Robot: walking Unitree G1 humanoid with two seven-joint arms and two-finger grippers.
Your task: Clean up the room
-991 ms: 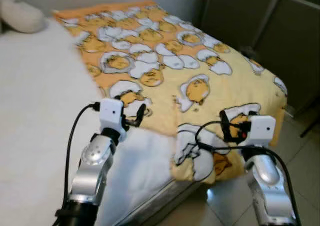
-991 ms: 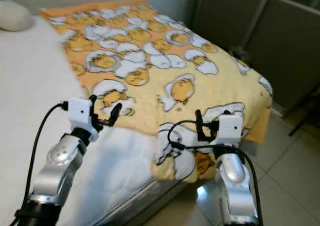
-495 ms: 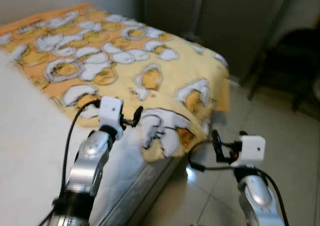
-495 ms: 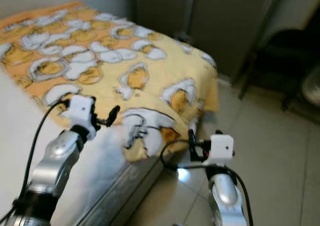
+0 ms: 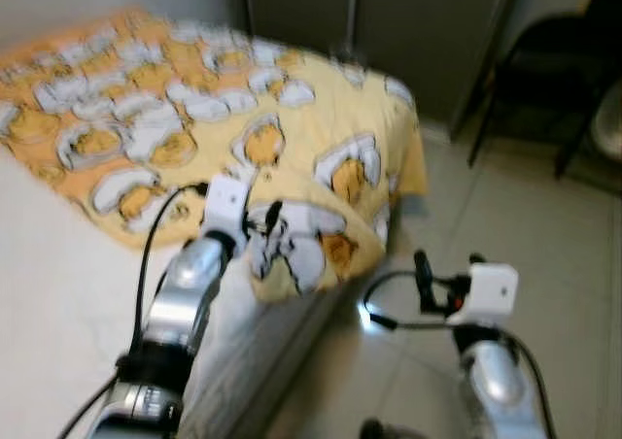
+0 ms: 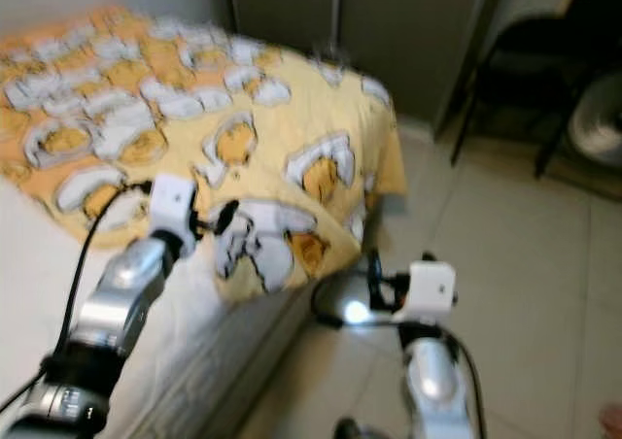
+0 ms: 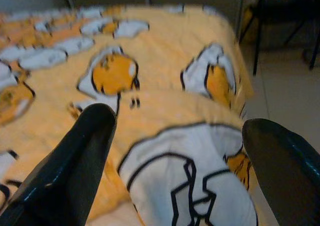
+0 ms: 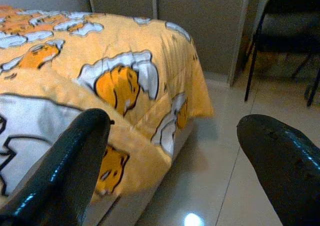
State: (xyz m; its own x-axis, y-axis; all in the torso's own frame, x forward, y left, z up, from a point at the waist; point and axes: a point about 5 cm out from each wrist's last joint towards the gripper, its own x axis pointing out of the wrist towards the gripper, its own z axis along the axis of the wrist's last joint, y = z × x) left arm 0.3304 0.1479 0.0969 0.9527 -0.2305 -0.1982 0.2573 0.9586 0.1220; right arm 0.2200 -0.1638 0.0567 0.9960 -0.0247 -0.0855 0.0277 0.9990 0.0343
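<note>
A yellow blanket point(image 5: 292, 118) printed with white and orange cartoon eggs covers the bed's foot end. Its near corner point(image 5: 301, 250) is folded back on itself at the mattress edge. My left gripper point(image 5: 262, 223) is open just above that folded corner; in the left wrist view the fold point(image 7: 185, 181) lies between the spread black fingers point(image 7: 75, 161). My right gripper point(image 5: 422, 272) is open over the floor beside the bed and holds nothing. The right wrist view looks past its fingers point(image 8: 65, 171) at the hanging blanket corner point(image 8: 165, 116).
Bare white mattress point(image 5: 58, 293) lies on the left of the bed. Grey cabinet doors point(image 5: 408, 31) stand behind the bed's foot. A dark chair point(image 5: 544, 70) stands at the back right on the shiny tiled floor point(image 5: 544, 216).
The whole view has swung right and blurred. My right gripper, at the blanket's front edge a second ago, is now off the bed over the floor. My left gripper sits nearer the folded corner.
</note>
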